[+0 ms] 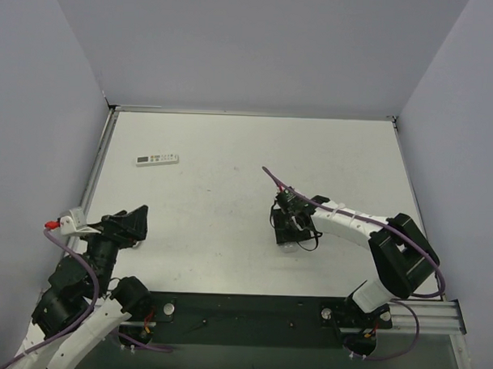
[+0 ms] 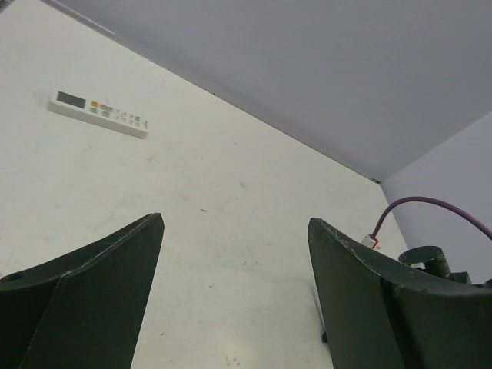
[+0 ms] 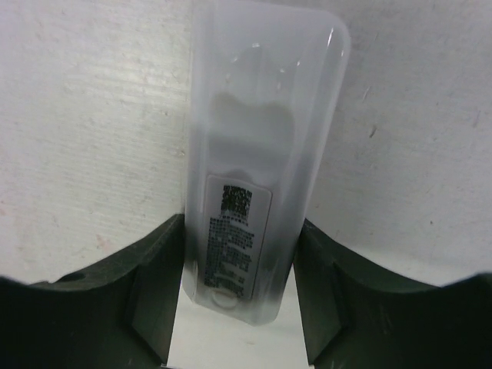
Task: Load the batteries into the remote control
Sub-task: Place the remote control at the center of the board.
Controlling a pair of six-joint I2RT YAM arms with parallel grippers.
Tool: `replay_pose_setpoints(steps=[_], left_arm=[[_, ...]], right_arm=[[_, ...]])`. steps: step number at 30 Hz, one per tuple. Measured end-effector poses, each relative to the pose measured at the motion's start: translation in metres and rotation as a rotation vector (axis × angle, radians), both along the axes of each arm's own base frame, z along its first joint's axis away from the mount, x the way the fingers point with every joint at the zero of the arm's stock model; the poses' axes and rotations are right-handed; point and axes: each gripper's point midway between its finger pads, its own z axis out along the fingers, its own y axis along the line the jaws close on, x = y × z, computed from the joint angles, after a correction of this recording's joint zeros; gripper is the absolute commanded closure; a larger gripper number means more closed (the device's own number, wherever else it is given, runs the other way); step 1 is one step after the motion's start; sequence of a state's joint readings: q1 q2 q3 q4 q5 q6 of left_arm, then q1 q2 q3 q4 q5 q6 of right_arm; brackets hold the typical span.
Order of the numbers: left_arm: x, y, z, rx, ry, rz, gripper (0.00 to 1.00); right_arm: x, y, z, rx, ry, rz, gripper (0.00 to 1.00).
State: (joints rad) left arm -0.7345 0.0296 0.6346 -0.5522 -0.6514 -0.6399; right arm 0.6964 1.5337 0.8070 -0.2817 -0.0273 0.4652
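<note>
The right tool [image 3: 240,269] clamps the plastic case [image 3: 257,154] by its labelled end, 1 finger on each long side. Its long axis runs up the frame, rounded end toward the top edge, over the bench [image 3: 92,115]. The left tool [image 2: 234,254] gapes wide, holding nothing.

Soft, even light comes from above. The white table [image 1: 231,152] looks bright, and the shadows under the arms [image 1: 350,222] are small and faint. The top view is sharp. In the right wrist view the plastic case [image 3: 261,138] is very close and blurry, with a shiny streak near its top corner.
</note>
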Motion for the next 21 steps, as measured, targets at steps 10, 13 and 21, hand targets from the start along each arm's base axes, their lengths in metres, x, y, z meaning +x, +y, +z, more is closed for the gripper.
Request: replay_pose_setpoints(steps=[10, 13, 21], left_arm=[[-0.003, 0.025, -0.032, 0.169, 0.087, 0.096, 0.06], [-0.003, 0.028, -0.036, 0.188, 0.098, 0.105, 0.03], [-0.004, 0.036, -0.043, 0.214, 0.124, 0.143, 0.03]], right_arm=[[0.004, 0.004, -0.003, 0.018, -0.002, -0.029, 0.2], [0.006, 0.005, -0.001, 0.024, -0.011, -0.033, 0.15], [0.065, -0.008, 0.064, 0.113, -0.209, -0.162, 0.03]])
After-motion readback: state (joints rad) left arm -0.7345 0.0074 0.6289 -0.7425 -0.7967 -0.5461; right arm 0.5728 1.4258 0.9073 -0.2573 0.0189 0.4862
